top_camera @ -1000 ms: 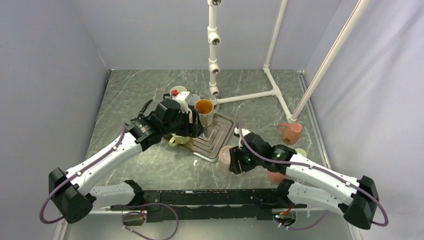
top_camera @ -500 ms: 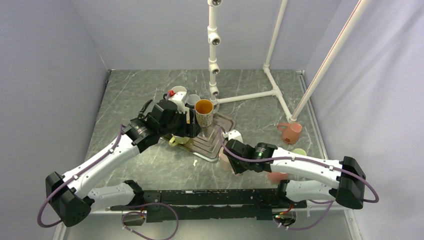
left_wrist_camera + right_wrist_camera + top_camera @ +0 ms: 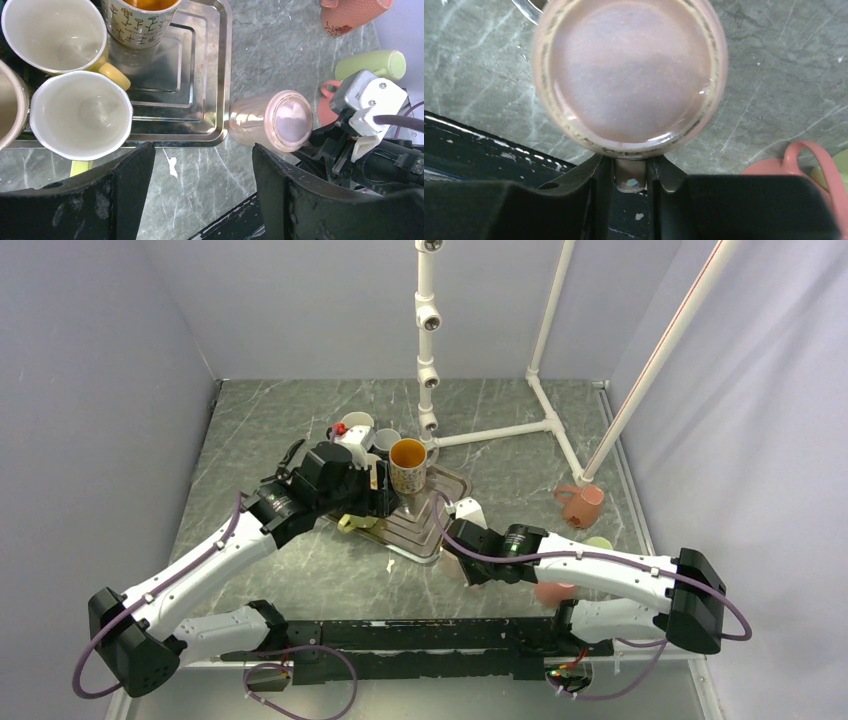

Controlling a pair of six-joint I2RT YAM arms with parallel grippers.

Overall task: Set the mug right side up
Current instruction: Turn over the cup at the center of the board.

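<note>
- Pink mug (image 3: pixel 260 120) stands upside down on the desk (image 3: pixel 280 45), straight ahead of our right hand (image 3: pixel 630 170), one round end facing it.
- Our right hand is pinched onto the mug's handle, fingers nearly together.
- Our left hand (image 3: pixel 202 150) hangs open and holds nothing; the mug sits off its right finger, beside the tray (image 3: pixel 226 75).
- We judge the turn not yet begun; next comes a wrist roll bringing the mouth up, then a gentle set-down.
</note>
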